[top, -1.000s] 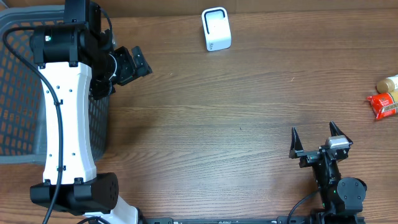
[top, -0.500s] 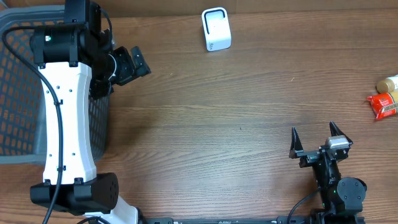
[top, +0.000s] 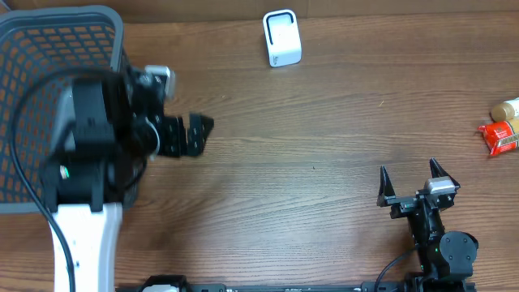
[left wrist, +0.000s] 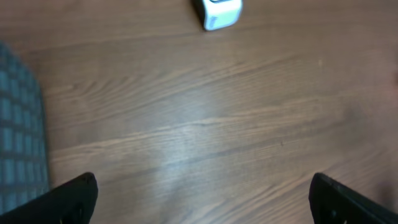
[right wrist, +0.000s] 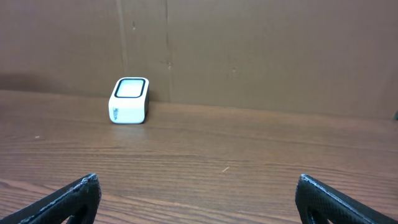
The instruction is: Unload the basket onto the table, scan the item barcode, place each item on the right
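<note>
Two grippers show their fingers spread wide, holding nothing. We see the left gripper [top: 191, 134] at 9 o'clock beside the basket [top: 49, 49] and the right gripper [top: 408, 177] at 3 o'clock. The red packet [top: 499, 136] lies far out at 3 o'clock, the white scanner [top: 282, 37] at 12 o'clock.

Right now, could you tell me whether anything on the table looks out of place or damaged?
Nothing stands out. The white scanner stands at the far edge, the basket sits on the left, and the red packet lies at the right edge; nothing is spilled.
</note>
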### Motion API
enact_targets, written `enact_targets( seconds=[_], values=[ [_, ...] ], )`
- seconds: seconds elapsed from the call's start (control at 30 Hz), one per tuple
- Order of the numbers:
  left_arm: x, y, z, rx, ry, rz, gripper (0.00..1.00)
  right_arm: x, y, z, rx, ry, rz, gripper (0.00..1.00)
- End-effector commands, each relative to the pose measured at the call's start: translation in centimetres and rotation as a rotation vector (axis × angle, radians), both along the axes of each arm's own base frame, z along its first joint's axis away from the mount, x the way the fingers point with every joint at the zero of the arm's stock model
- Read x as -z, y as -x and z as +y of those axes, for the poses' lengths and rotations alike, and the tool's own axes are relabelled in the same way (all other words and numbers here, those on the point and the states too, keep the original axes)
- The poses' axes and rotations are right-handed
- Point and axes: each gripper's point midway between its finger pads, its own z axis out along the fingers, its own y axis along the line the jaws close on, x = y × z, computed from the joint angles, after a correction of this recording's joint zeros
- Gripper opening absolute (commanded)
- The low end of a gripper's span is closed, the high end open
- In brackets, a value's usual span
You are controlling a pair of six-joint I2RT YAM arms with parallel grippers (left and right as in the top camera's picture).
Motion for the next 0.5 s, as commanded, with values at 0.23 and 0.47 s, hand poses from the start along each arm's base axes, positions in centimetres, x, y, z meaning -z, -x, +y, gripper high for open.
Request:
enact_targets(
  seconds=[0.23,0.47],
  values=[
    [2.0,7.0,-1.1,0.112,-0.027,-0.505,1.00,0.2,0.0,-0.2,0.010,0.003,-0.003,1.00],
    [6.7,9.5,-0.9,0.099,-0.038,-0.556,1.00,0.2,0.0,-0.2,0.010,0.003,-0.003,1.00]
  ],
)
